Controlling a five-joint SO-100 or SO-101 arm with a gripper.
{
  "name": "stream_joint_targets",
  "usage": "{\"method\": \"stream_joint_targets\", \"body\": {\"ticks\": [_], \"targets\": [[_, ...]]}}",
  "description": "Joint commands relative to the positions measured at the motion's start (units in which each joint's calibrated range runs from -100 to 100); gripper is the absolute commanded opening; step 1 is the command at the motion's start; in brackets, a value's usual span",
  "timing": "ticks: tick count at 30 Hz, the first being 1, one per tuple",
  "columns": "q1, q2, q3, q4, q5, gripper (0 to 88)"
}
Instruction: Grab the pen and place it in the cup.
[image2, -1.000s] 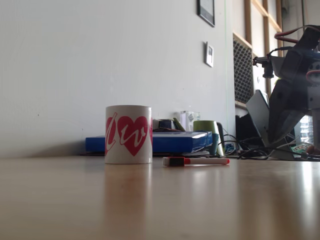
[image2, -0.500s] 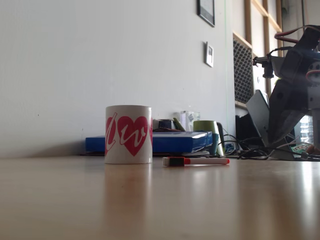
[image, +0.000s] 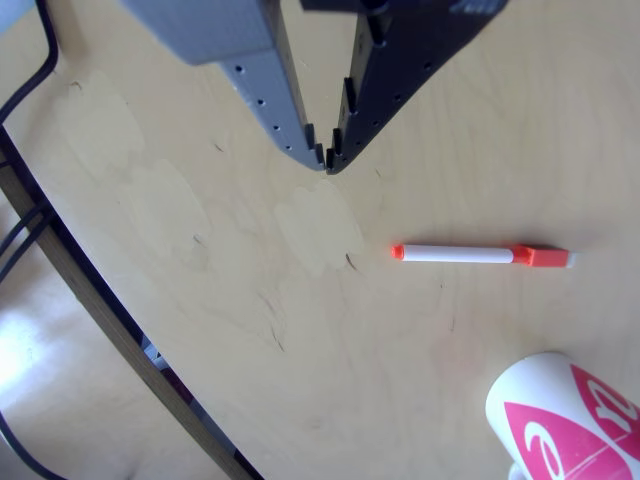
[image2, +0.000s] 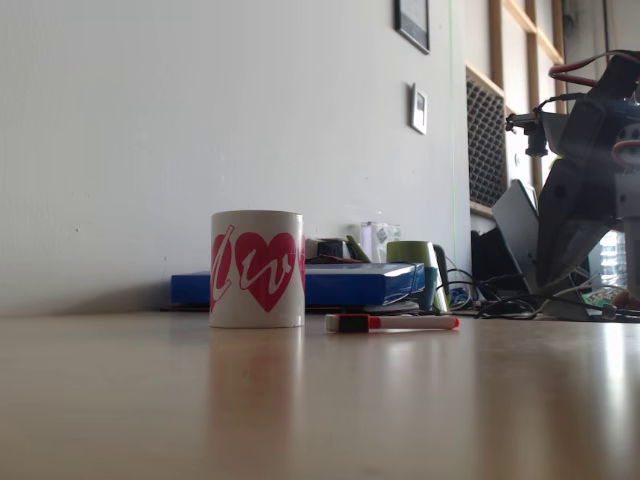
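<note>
A: Lying flat on the table (image: 200, 260), the pen (image: 480, 255) is well clear of the gripper (image: 326, 160) in the other view, down and to the right of it, red cap toward the right edge

B: And from the fixed view?

A: The pen (image2: 392, 323) lies just right of the cup (image2: 257, 268), near it; I cannot tell whether they touch. The cup stands upright, pink heart facing the camera

B: Where is the cup in the other view?

A: At the bottom right corner, the cup (image: 560, 415) sits below the pen, apart from it

B: The jaws?

A: Tips nearly together, only a narrow gap higher up, nothing between them, hanging over bare wood

B: Anything behind?

A: A blue box (image2: 310, 285) and a green mug (image2: 415, 255) by the wall, with the arm (image2: 585, 180) at the far right
</note>
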Motion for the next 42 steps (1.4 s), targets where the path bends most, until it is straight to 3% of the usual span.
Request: {"method": "stream_joint_targets", "body": {"ticks": [1,30,40,42], "targets": [[-0.4,-0.3,-0.3,0.1,0.2,1.1],[-0.7,2.7,-1.6,-0.2,0.3,1.7],[-3.9,35.8,-19.6,-12.6,0.6,1.8],[-4.9,43.3,-25.4,-13.7,3.1,1.8]]}}
